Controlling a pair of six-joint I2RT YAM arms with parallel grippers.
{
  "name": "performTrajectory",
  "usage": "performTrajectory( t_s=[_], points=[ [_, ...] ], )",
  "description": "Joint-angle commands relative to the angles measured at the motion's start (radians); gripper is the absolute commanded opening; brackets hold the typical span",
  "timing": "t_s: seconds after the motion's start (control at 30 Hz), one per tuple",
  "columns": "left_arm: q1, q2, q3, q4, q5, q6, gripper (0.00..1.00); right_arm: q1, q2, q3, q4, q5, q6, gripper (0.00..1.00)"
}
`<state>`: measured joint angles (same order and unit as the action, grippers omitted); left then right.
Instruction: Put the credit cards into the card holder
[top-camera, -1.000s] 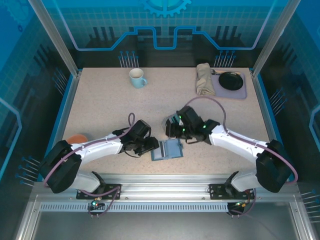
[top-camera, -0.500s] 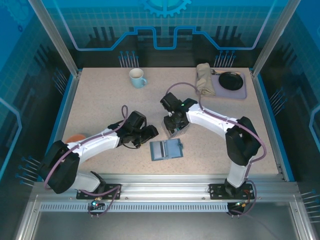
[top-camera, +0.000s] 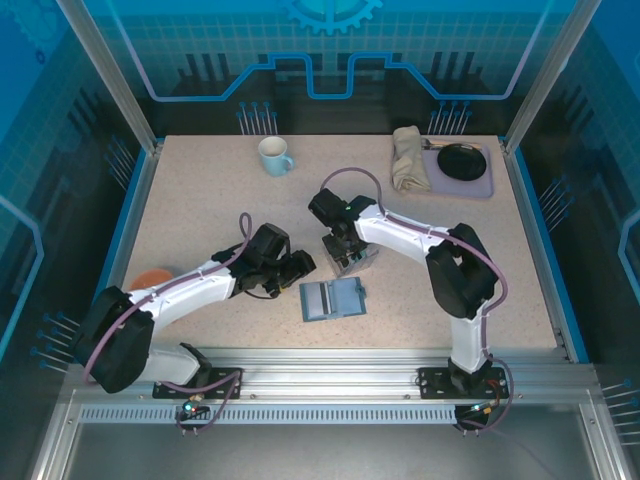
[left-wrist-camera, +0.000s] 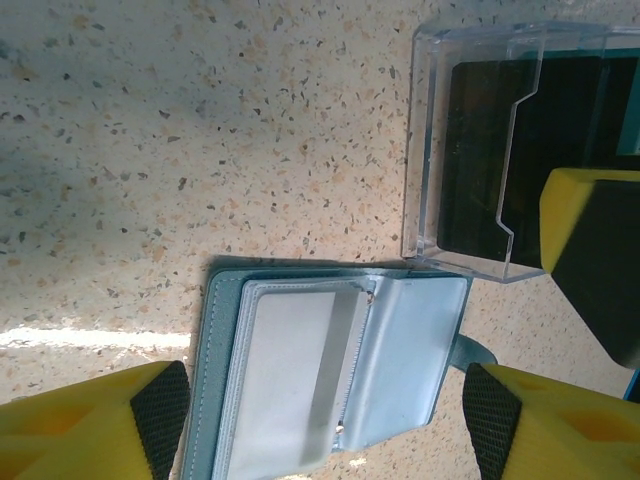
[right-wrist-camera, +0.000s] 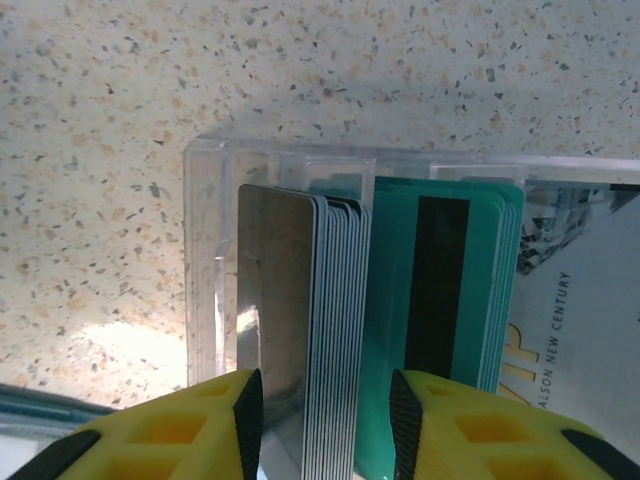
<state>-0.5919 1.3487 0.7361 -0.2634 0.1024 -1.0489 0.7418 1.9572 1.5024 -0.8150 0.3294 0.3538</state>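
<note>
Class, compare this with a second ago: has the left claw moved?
Yes. The left claw has drawn back from the wallet, which stayed put, shifting towards the mug side of the table.

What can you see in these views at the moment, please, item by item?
credit cards: two stacks, silver-grey and teal, upright in rack
rack: one, clear, table centre
card holder: one, blue-teal, open, near front edge
mug: one, pale blue, far edge, left
cloth: one, beige, far edge, right
tray: one, lilac, far right, holds black dish
orange object: one, left edge
left fingers: two, yellow, open above card holder
right fingers: two, yellow, astride silver-grey cards
</note>
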Motion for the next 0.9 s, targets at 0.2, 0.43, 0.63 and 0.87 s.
performTrajectory(
  t_s=[0.2,0.43,0.63,0.87],
  points=[
    [0.006,-0.029,-0.02,-0.003,0.011,-0.017,0.76,0.035,0.082,0.055,-0.042,0.101,-0.027,0.43],
    [0.007,-0.029,-0.022,-0.002,0.012,-0.019,0.76,0.067,0.112,0.089,-0.075,0.232,-0.029,0.41],
    [0.007,-0.029,-0.024,0.0,0.011,-0.02,0.76,0.077,0.079,0.089,-0.082,0.3,-0.036,0.4],
    [0.007,-0.028,-0.022,0.003,0.014,-0.019,0.77,0.077,0.047,0.083,-0.082,0.303,-0.045,0.39]
  ],
)
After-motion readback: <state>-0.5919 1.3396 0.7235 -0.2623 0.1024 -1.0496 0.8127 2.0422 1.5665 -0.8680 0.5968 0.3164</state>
